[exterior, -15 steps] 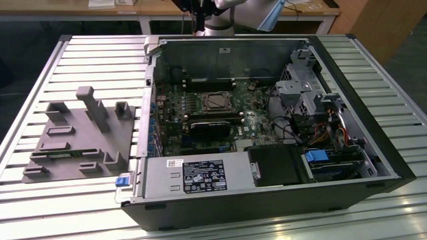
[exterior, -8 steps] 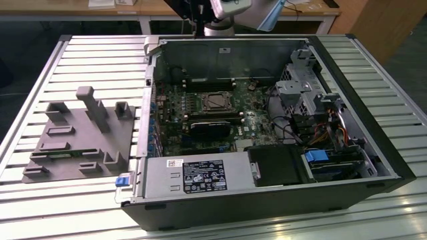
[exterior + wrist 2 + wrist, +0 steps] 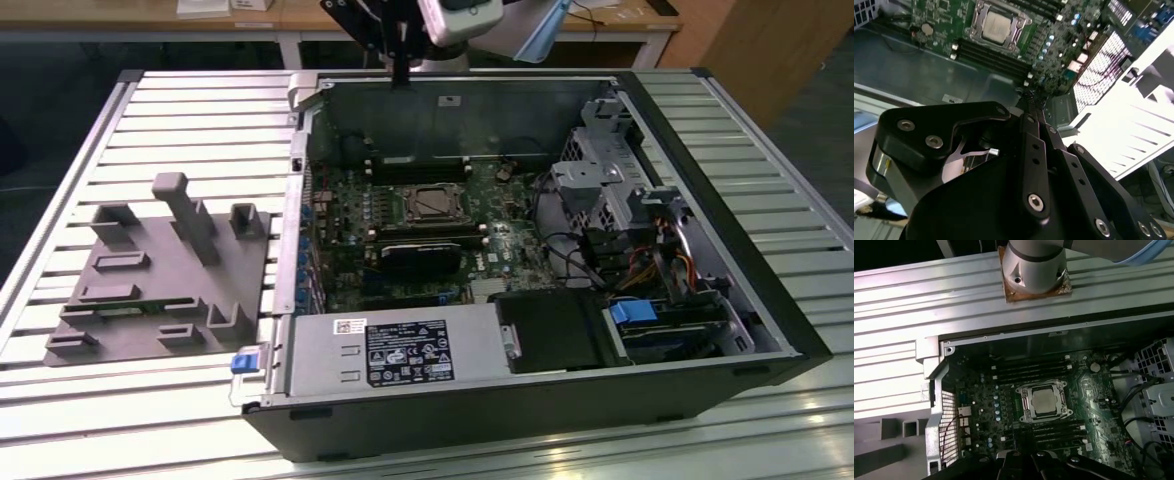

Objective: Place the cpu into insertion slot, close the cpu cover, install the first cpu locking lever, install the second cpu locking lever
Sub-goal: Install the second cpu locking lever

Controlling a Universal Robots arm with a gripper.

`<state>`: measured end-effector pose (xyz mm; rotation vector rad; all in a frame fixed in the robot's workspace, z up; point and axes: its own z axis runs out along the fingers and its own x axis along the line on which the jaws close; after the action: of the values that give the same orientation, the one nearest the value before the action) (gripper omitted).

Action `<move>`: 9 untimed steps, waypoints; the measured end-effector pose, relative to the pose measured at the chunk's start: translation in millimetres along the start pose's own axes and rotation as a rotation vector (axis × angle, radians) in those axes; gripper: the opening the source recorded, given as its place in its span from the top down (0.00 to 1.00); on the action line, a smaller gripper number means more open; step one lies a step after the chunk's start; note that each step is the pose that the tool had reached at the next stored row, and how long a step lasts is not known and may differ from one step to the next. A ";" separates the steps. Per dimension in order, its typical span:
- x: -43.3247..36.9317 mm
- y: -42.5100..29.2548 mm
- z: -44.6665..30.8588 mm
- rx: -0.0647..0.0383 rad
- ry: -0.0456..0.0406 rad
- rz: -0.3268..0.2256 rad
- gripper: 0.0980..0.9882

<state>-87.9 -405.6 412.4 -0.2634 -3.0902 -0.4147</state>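
The cpu (image 3: pixel 1044 401), a small square chip with a dull silver top, lies flat in the insertion slot (image 3: pixel 974 32) on the green motherboard inside the open computer case. The cpu cover (image 3: pixel 1026 399), a silvery frame, lies down around the chip, which shows through its window. I cannot make out how the locking levers stand. My gripper (image 3: pixel 398 82) hangs above the case's back wall, well above and behind the cpu (image 3: pixel 430 203). In the second wrist view its two thin fingers meet at the tip of the gripper (image 3: pixel 1032 98), shut with nothing between them.
A grey fixture block (image 3: pixel 160 280) with pegs and pockets sits on the slatted table at the exterior view's left. Inside the case are a power supply (image 3: pixel 400 350), a black rectangular block (image 3: pixel 420 255) and a drive cage (image 3: pixel 614 180) with cables at the exterior view's right.
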 end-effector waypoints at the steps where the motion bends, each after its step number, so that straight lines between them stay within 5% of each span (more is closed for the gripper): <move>1: 0.0 -0.1 0.3 0.011 -0.0018 0.000 1.00; 3: -0.1 -0.8 2.8 0.022 -0.0036 0.000 1.00; 9: -0.6 -3.6 13.3 0.023 -0.0037 0.000 1.00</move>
<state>-87.7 -405.6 398.7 -0.2636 -3.0965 -0.3794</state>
